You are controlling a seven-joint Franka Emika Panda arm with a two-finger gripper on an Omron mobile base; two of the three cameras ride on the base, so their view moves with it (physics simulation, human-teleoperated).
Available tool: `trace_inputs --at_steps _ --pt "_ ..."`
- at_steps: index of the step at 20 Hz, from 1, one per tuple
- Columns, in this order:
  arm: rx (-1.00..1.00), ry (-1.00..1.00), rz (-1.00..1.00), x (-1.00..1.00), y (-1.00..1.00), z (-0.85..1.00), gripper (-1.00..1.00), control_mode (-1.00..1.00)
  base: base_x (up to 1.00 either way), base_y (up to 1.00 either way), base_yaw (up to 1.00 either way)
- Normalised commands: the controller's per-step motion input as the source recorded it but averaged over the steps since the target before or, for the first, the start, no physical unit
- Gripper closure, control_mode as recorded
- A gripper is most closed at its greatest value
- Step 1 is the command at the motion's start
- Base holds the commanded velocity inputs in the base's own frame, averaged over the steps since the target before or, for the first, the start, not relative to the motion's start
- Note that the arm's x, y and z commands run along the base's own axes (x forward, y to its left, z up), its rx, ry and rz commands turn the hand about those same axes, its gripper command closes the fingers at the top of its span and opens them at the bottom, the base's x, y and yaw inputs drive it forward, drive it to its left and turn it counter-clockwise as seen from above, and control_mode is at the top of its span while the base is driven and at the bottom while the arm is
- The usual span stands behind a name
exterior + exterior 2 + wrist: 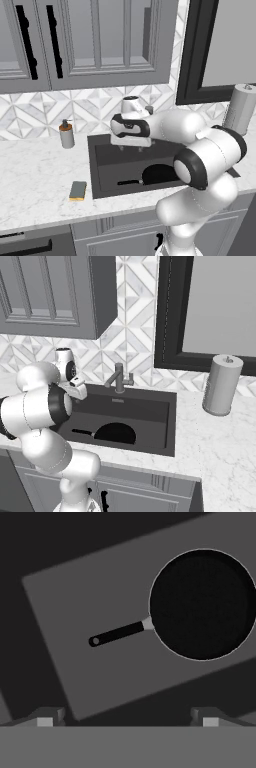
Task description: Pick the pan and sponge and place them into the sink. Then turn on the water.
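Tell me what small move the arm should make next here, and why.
Probably swing left, out over the counter toward the sponge. The pan already lies in the sink, the gripper hangs open and empty above the basin, and the sponge sits on the marble left of the sink, not yet picked.

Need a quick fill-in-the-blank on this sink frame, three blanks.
1. The pan lies inside the ____.
2. The sponge rests on the counter, to the ____ of the sink in the left base view.
3. The claw hangs over the sink with jaws ____.

Missing words: sink; left; open
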Motion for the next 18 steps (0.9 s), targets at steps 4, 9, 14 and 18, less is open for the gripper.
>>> trace_inputs --at_steps 4,9,14,18 --pt "0.0 0.0 0.0 0.0 0.02 0.0 -1.0 -1.0 0.0 0.0 0.0" --pt "0.0 -0.06 0.0 -0.1 0.25 0.0 -1.0 -1.0 0.0 0.0 0.0" --pt "0.0 0.0 0.0 -0.28 0.41 0.0 -1.0 -1.0 0.0 0.0 0.0" --pt "0.0 0.0 0.0 -0.38 0.47 0.0 -1.0 -1.0 0.0 0.0 0.0"
